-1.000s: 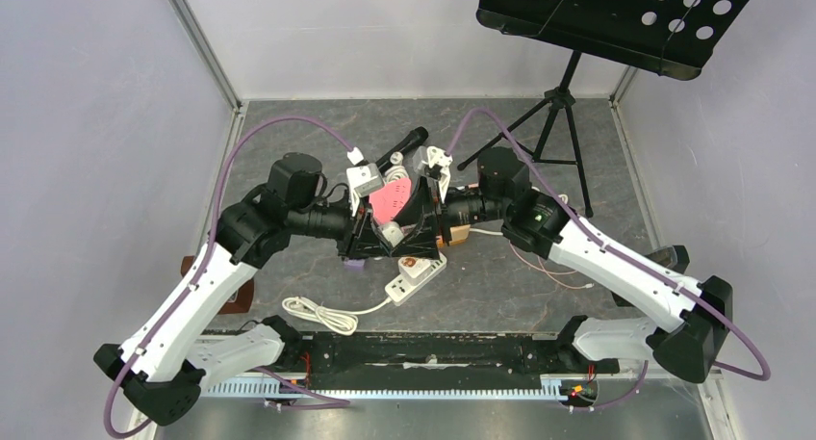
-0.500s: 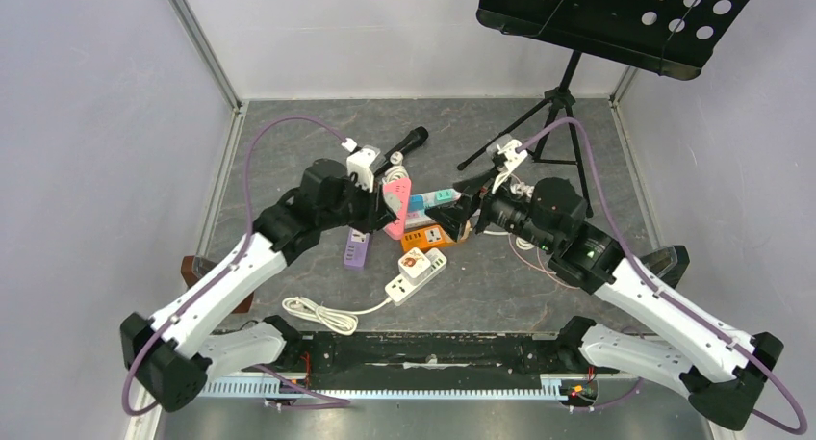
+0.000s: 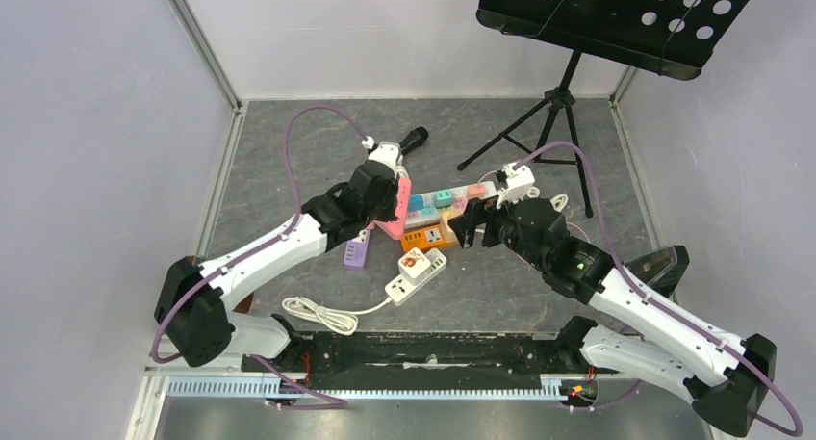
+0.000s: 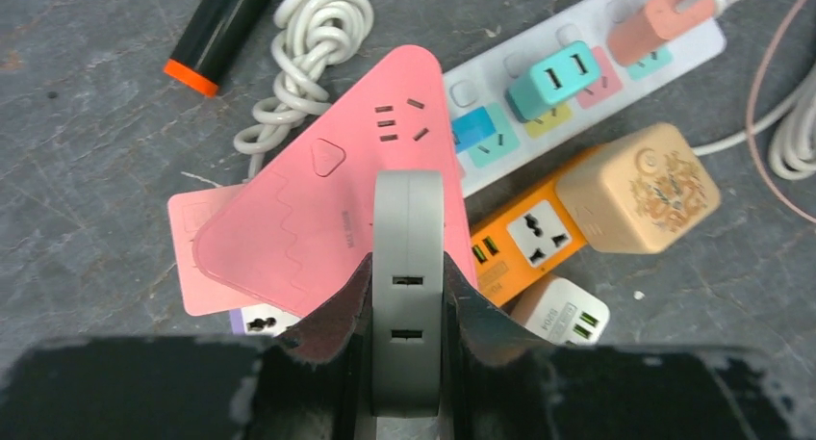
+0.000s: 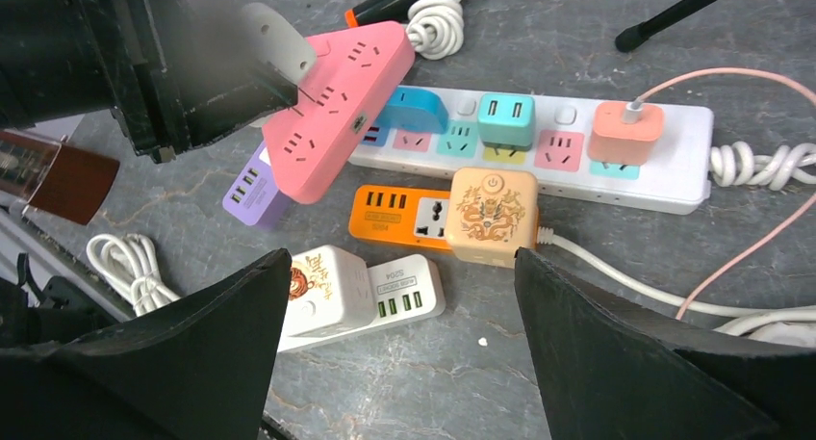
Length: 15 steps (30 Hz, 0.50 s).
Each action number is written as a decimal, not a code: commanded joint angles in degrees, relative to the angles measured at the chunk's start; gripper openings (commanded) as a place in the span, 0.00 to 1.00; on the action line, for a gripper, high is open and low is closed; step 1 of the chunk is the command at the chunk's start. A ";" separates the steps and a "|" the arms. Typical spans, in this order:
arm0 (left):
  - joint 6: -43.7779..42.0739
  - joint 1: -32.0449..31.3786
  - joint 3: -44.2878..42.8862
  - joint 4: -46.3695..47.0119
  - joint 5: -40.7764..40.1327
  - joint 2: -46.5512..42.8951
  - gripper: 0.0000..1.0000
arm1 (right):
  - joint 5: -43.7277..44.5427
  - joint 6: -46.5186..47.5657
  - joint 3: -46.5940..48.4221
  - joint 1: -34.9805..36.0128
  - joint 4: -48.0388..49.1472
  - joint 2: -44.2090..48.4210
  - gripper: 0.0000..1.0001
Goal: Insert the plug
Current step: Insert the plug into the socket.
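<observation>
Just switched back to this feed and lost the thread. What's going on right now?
The left gripper is shut on a grey plug and holds it over the pink power strip, which lies partly on top of the white strip. The plug does not look seated in a socket, and whether its pins touch the pink strip is hidden. The right gripper is open and empty, hovering above the orange strip and the beige cube at its end.

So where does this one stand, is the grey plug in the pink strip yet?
Done: the left gripper grips the grey plug in its jaws. In hand: the plug meets the pink triangular strip; whether its pins are seated is hidden. The right gripper hangs open above the orange strip. Left: confirm seating, then release.
</observation>
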<state>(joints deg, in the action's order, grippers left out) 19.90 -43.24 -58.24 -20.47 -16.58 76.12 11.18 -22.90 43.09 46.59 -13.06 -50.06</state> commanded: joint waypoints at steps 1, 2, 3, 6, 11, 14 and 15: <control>1.90 -0.71 -3.08 2.92 -7.76 1.48 0.02 | 4.24 -0.17 0.07 -0.13 0.93 1.20 0.87; 1.75 -0.78 -3.34 2.97 -7.77 1.77 0.02 | 4.51 -0.18 -0.02 -0.14 0.72 1.29 0.87; 1.64 -0.92 -3.80 2.83 -7.93 2.21 0.02 | 4.75 -0.17 -0.10 -0.26 0.67 1.26 0.87; 1.46 -1.20 -5.22 2.11 -8.06 3.81 0.02 | 4.74 -0.17 -0.37 -0.36 0.64 1.03 0.87; 1.98 -1.91 -6.74 0.69 -8.41 6.34 0.02 | 4.87 -0.26 -0.55 -0.54 0.18 0.85 0.87; 1.98 -2.75 -8.19 -1.32 -10.60 7.76 0.02 | 4.96 -0.31 -0.72 -0.74 0.01 1.04 0.87; 2.13 -2.96 -8.86 -2.34 -11.24 8.09 0.02 | 5.02 -0.27 -0.77 -0.78 -0.08 1.04 0.87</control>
<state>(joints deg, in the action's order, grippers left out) 19.88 -45.15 -63.31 -21.19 -23.64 82.85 14.57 -22.94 42.78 46.19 -13.93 -49.65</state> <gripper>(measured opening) 0.272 0.873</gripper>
